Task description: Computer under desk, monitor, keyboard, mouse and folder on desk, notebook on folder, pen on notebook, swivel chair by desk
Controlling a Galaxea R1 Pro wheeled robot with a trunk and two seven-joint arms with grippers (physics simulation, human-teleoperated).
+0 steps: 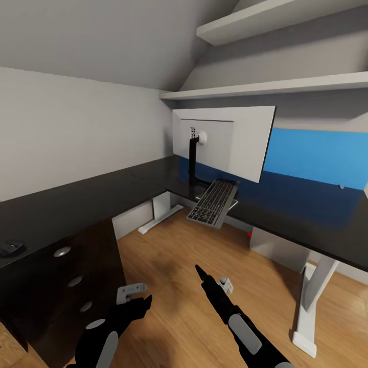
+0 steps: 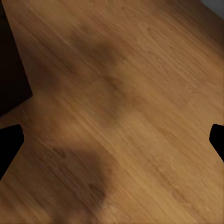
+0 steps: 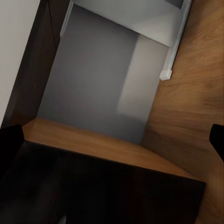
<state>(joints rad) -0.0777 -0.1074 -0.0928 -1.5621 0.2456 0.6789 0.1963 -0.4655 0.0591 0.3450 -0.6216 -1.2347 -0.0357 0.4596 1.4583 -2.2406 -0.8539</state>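
Observation:
The white-backed monitor (image 1: pixel 225 140) stands on the black L-shaped desk (image 1: pixel 92 197) with its back to me. Below it the grey keyboard (image 1: pixel 213 202) lies tilted, overhanging the desk's front edge. A dark mouse (image 1: pixel 11 248) rests on the desk's near left end. A pale box (image 1: pixel 278 250) with a red spot, possibly the computer, stands under the desk. My left gripper (image 1: pixel 137 301) (image 2: pixel 112 140) and right gripper (image 1: pixel 202 273) (image 3: pixel 112 140) hang open and empty above the wooden floor (image 1: pixel 174 255). Folder, notebook, pen and swivel chair are out of view.
A dark drawer unit (image 1: pixel 76 286) with round handles stands under the desk at my left, close to the left arm. White desk legs (image 1: pixel 312 301) stand at the right and near the corner (image 1: pixel 161 212). Shelves (image 1: pixel 266 89) run above the monitor on a pale grey wall.

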